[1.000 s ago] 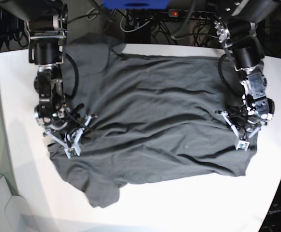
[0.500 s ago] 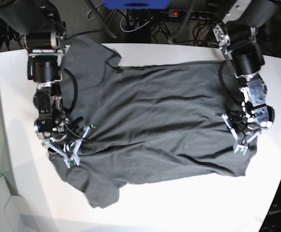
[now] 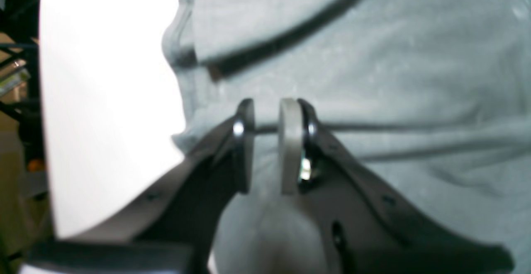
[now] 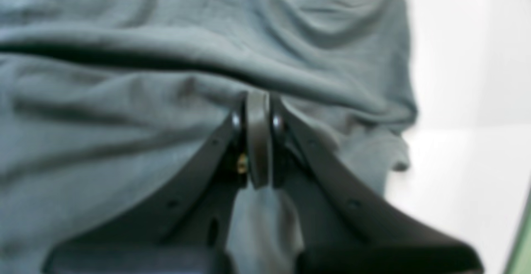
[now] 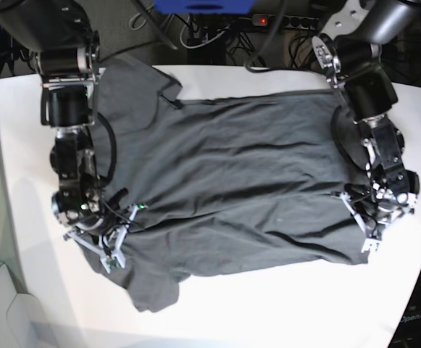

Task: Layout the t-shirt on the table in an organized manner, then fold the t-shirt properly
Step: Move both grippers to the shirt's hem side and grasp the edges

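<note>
So both arms are empty above opposite ends of the t-shirt (image 5: pixel 232 181), which makes sense for the spreading-out part of the job; grab two far-apart edges and the cloth between them gets pulled taut instead of bunching up. The right gripper (image 4: pixel 258 100) has its jaws pressed fully together with nothing caught between them, above the cloth, down by the sleeve end near the edge of the surface (image 5: pixel 282 312); the left gripper (image 3: pixel 267 116) has its jaws nearly together with a narrow gap, and it looks empty, hovering over the cloth close to the hem side, though the view is blurry so that's my read and not a sure thing.

The shirt itself lies sideways across the middle of the white surface, mostly opened out; one sleeve sticks toward the near edge, the other toward the far corner by the right arm's base. It's plain dark grey, no print, soft and still pretty wrinkly, with long creases running across the body; the bottom sleeve looks a bit crumpled. I'd say it's still layout, not folding.
</note>
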Tool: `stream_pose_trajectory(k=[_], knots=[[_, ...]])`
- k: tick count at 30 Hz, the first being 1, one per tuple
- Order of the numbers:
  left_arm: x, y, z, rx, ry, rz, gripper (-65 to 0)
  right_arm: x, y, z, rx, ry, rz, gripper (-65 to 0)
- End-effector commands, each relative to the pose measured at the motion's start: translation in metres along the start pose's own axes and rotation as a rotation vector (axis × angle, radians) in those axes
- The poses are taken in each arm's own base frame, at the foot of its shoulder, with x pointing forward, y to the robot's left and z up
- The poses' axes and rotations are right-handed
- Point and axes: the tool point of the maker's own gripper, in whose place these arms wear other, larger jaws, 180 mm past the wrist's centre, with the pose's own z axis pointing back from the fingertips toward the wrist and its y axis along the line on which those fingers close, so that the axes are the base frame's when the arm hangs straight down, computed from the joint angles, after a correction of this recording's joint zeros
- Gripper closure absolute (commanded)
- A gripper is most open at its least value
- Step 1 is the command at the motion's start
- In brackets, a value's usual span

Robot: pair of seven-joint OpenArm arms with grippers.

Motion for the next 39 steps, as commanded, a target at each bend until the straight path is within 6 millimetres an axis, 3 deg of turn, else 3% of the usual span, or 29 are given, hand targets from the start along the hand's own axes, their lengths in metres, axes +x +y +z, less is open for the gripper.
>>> stream_pose_trajectory(k=[1, 5, 10, 16, 23, 26, 30, 39], knots=[[0.028, 0.003, 0.002, -0.006, -0.071, 0.004, -10.8, 0.037, -0.007, 0.002, -0.007, -0.087, -0.006, 0.0], [0.028, -0.006, -0.010, -0.052, -0.052, 0.025, -10.8, 0.046, -0.006, -0.016, 0.026, -0.075, -0.032, 0.0], [0.042, -0.009, -0.017, -0.080, -0.054, 0.040, -10.7, 0.061, -0.009, -0.027, 0.045, -0.092, -0.052, 0.0], [0.040, -0.004, -0.038, -0.013, -0.108, 0.187, -10.8, 0.047, -0.001, -0.042, 0.078, -0.084, -0.085, 0.0], [0.016, -0.023, -0.065, -0.039, -0.063, 0.262, -10.8, 0.028, 0.007, -0.055, 0.107, -0.073, -0.125, 0.0], [0.018, -0.022, -0.069, -0.049, -0.058, 0.272, -10.8, 0.028, 0.008, -0.057, 0.109, -0.102, -0.134, 0.0], [0.030, -0.016, -0.072, -0.023, -0.083, 0.305, -10.8, 0.029, -0.001, -0.057, 0.077, -0.145, -0.150, 0.0], [0.055, 0.026, -0.069, 0.152, -0.207, 0.383, -10.8, 0.049, -0.054, -0.048, -0.152, -0.274, -0.197, 0.0]])
